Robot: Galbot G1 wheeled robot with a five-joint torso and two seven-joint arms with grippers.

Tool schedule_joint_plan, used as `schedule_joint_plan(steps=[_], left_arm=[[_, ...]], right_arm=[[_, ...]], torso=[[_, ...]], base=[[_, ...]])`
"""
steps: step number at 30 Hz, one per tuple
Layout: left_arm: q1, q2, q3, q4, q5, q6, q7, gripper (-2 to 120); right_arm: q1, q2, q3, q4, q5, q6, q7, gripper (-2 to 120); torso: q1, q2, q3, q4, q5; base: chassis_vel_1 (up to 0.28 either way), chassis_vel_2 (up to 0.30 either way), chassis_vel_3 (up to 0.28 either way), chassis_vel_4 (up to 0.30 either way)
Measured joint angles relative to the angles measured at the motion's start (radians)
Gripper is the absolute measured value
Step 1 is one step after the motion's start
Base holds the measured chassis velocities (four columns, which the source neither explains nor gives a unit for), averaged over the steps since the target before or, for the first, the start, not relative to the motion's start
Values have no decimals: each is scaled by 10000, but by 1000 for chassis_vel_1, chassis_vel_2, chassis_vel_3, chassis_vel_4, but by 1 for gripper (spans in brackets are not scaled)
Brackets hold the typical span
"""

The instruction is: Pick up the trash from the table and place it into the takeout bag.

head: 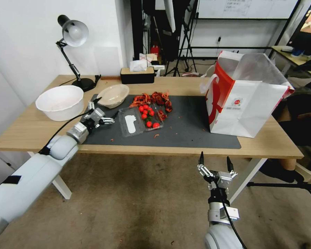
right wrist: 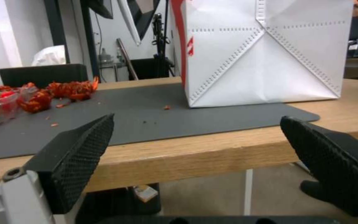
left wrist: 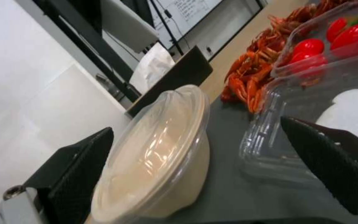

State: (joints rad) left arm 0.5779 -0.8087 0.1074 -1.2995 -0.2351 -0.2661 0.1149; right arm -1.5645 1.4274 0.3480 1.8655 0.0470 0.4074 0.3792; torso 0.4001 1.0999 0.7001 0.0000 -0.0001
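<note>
A beige shallow bowl [head: 112,95] under a clear lid sits at the mat's far left corner. My left gripper [head: 105,109] is open right in front of it. In the left wrist view the bowl [left wrist: 158,155] lies partly between the open fingers [left wrist: 75,168], beside a clear plastic tray [left wrist: 278,130]. That tray [head: 140,119] holds cherry tomatoes, with red crayfish shells [head: 152,99] behind it. The white takeout bag [head: 245,98] with red sides stands open at the table's right end. My right gripper [head: 214,162] hangs open just off the table's front edge [right wrist: 212,155], facing the bag [right wrist: 262,53].
A large white bowl [head: 60,102] stands on the wood left of the mat [head: 190,128]. A black desk lamp [head: 72,38] and a dark tissue box [head: 137,74] are at the back edge. Small red crumbs dot the mat. Tripods and desks fill the room behind.
</note>
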Motion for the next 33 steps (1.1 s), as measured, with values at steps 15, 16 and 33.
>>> schedule_joint_plan(steps=[15, 16, 33], left_arm=[[-493, -146, 188, 640, 469, -117, 256, 100], [-493, -146, 188, 640, 469, -117, 256, 100], [-978, -113, 466, 1286, 550, -126, 526, 42]], right_arm=[[-4, 5, 42, -3, 4, 3, 26, 100], [-4, 5, 42, -3, 4, 3, 26, 100], [51, 40, 58, -71, 9, 10, 42, 100]], torso=[[0, 0, 0, 1, 0], [0, 0, 0, 1, 0], [0, 0, -1, 1, 1]], base=[[0, 0, 0, 0], [0, 0, 0, 0], [0, 0, 0, 0]])
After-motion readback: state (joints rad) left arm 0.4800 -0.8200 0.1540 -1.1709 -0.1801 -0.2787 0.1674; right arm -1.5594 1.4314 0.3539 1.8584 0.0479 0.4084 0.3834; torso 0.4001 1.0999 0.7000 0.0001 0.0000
